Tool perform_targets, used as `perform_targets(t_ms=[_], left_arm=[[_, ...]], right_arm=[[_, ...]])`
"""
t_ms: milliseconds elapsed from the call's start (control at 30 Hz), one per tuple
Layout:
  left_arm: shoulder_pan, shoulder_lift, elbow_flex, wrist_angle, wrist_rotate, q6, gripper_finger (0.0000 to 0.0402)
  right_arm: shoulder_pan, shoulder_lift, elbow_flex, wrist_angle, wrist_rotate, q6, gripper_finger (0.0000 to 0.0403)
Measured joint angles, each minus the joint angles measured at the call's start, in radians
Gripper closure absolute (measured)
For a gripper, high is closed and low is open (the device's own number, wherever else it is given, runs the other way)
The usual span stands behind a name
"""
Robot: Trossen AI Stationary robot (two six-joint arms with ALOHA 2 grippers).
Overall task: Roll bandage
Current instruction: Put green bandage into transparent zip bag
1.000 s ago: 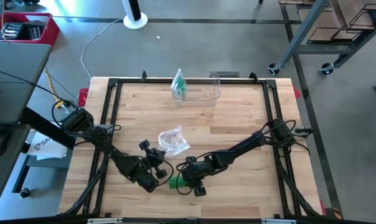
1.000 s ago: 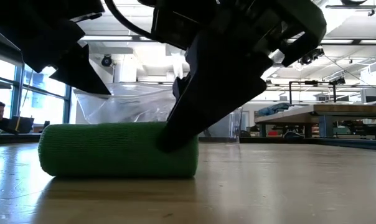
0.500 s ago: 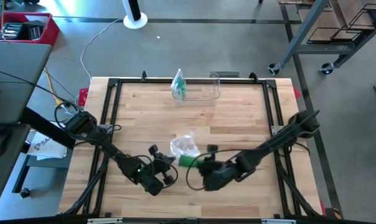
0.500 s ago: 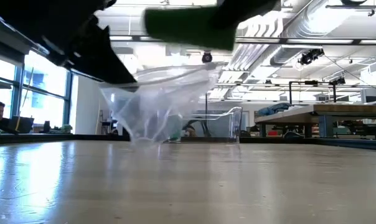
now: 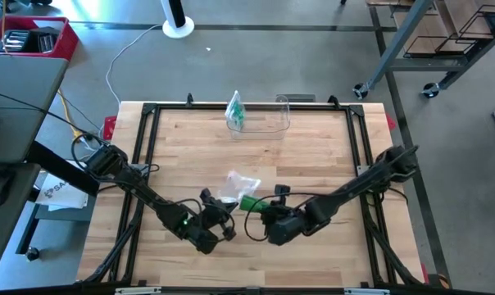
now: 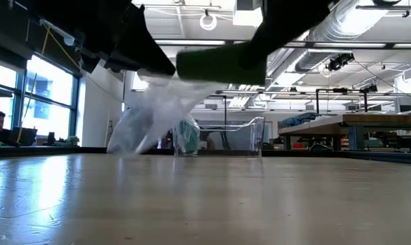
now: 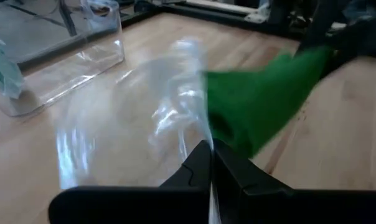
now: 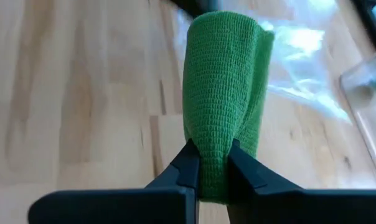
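Observation:
A green bandage roll (image 5: 249, 202) hangs above the table's near middle, with my right gripper (image 5: 264, 211) shut on it; the low view shows the roll (image 6: 219, 63) well clear of the wood. Just to its left, my left gripper (image 5: 220, 217) is shut on a clear plastic bag (image 5: 238, 182). The bag (image 6: 154, 112) droops below it toward the table. In the left wrist view the roll (image 7: 263, 99) sits right beside the bag (image 7: 144, 106). My left gripper pinches an edge of the clear bag (image 7: 208, 138) between its two shut fingers. The film trails away from the fingertips, slack and crumpled; whether its lower end (image 6: 124, 144) rests on the table I cannot tell. My right gripper pinches the roll's near end (image 8: 213, 163) between its two fingers, and the soft wall is dented in there. The roll sticks out beyond the fingertips along the fingers and is lifted clear of the table.
A clear plastic box (image 5: 262, 120) stands at the table's far edge, a green-and-white packet (image 5: 234, 112) leaning at its left end. Black frame rails (image 5: 145, 156) run along the table's sides. Bare wood lies to the right and near side.
My right gripper has raised the green roll off the table and carried it toward the far edge and a little right. My left gripper has moved right and lifted the clear bag, which was already in its grip and now hangs from the fingers.

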Motion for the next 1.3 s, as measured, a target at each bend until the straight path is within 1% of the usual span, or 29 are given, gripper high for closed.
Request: perform_targets(t_ms=[167,367,467,600,667,833,967,1100,1200,1300], left_arm=[[0.0,-0.004,0.0,0.07,-0.011,0.07,0.0401],[0.004,-0.004,0.0,0.129,-0.005,0.148,0.0401],[0.007,-0.004,0.0,0.127,0.004,0.142,0.0401],[0.008,-0.004,0.0,0.135,0.011,0.14,0.0401],[0.008,-0.004,0.0,0.165,0.014,0.154,0.0401],[0.009,-0.004,0.0,0.222,0.016,0.202,0.0401],[0.014,-0.004,0.0,0.241,0.032,0.218,0.0401],[0.021,-0.004,0.0,0.253,0.058,0.219,0.0401],[0.021,-0.004,0.0,0.256,0.059,0.219,0.0401],[0.021,-0.004,0.0,0.256,0.066,0.218,0.0401]], right_arm=[[-0.016,0.029,0.0,-0.017,-0.036,0.03,0.0374],[-0.02,0.03,0.0,0.015,-0.039,0.016,0.0374],[-0.025,0.019,0.0,0.025,-0.029,0.064,0.0374],[-0.046,0.013,0.0,0.025,0.013,0.168,0.0374],[-0.06,0.013,0.0,0.031,0.013,0.199,0.0374],[-0.079,0.013,0.0,0.081,0.013,0.2,0.0373],[-0.084,0.012,0.0,0.162,0.008,0.159,0.0359],[-0.083,0.012,0.0,0.206,0.008,0.097,0.0341],[-0.084,0.012,0.0,0.21,-0.001,0.076,0.0314],[-0.085,0.012,0.0,0.213,-0.058,0.073,0.0275]])
